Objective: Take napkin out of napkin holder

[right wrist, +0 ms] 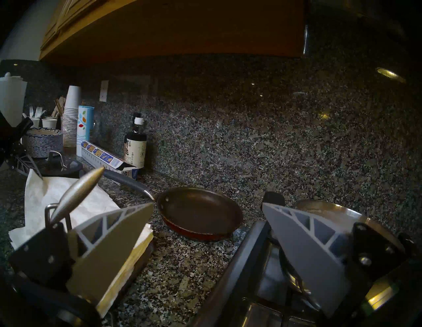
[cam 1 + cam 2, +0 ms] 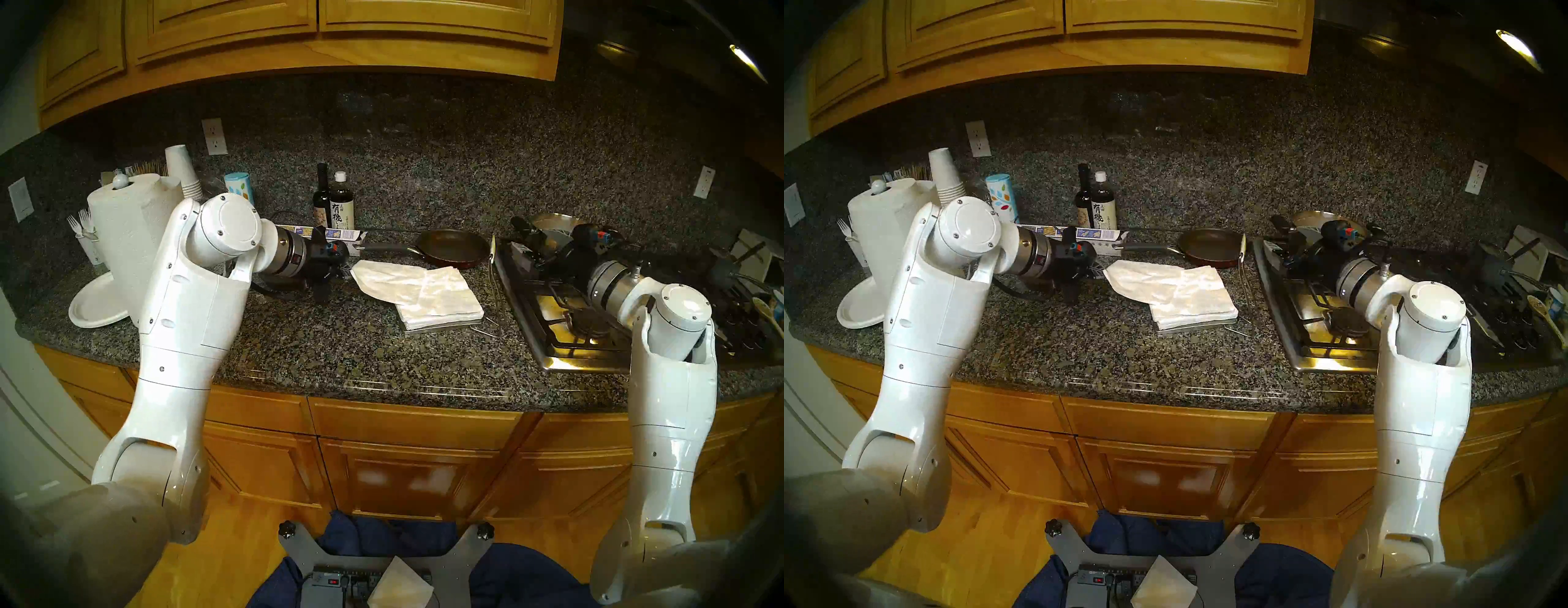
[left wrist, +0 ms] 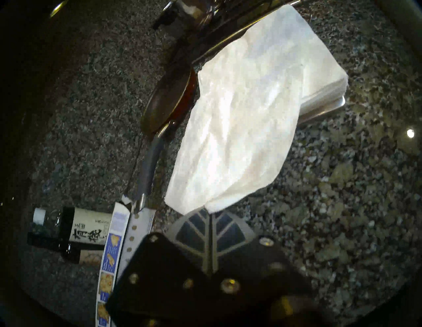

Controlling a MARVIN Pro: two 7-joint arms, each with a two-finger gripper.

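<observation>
A thin white napkin [image 2: 390, 280] [image 2: 1144, 280] [image 3: 239, 137] [image 1: 45, 194] stretches leftward off a thick napkin stack [image 2: 449, 301]. Its far end still lies on that stack. My left gripper [image 2: 345, 267] [image 3: 209, 212] is shut on the napkin's left corner, just above the counter. The stack rests in the napkin holder [image 2: 445, 329] [image 3: 319, 114], a flat silver tray. The holder's wire arm stands raised at the right, and its leaf weight [image 2: 492, 250] [image 1: 77, 194] sits just outside my right gripper's left finger. My right gripper [image 2: 524, 233] [image 1: 207, 205] is open, over the stove's left edge.
A dark frying pan [image 2: 452, 248] [image 1: 198, 210] sits behind the stack, its handle pointing left. Behind it are two bottles [image 2: 335, 208] and a long box [image 2: 305, 233]. At the far left are a paper towel roll [image 2: 123, 229] and paper plates [image 2: 95, 305]. The gas stove [image 2: 564, 314] is at the right.
</observation>
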